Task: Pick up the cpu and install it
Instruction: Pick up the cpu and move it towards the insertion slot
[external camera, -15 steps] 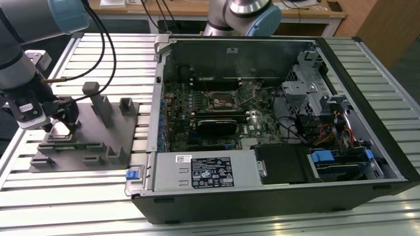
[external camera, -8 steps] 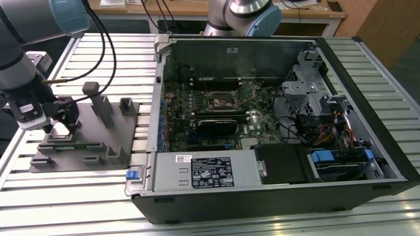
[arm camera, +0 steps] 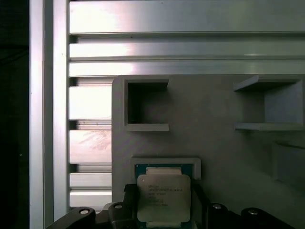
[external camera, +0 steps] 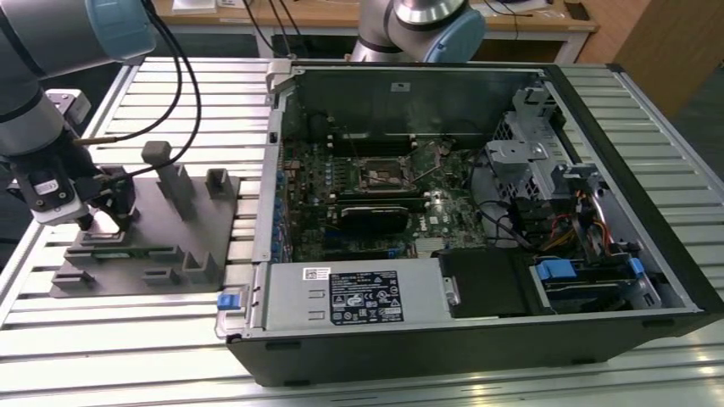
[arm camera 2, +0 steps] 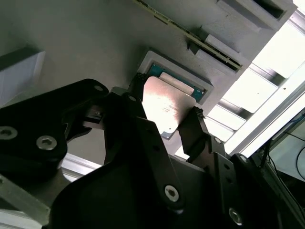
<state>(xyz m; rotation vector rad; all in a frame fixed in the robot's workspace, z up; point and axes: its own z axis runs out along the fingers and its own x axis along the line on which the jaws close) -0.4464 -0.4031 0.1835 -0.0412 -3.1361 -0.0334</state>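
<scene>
Slatted aluminium table (external camera: 169,93): open computer case (external camera: 476,195) at the exterior view's right, grey fixture (external camera: 158,229) at its left. Gripper (external camera: 97,220) low over fixture, clenched on cpu (arm camera: 163,198) at its grey-rimmed pocket (arm camera: 165,162), tall fixture posts (external camera: 175,182) close beside.

One edge of the cpu (arm camera: 164,196) is cut off by the frame in the first wrist view, and the black fingers (arm camera: 129,200) of the gripper (arm camera: 163,192) cover its two sides. The grey fixture (arm camera: 214,152) runs past that frame. In the exterior view the fingertips are too small and dark to make out, and the arm (external camera: 34,85) is cut off at the corner.
</scene>
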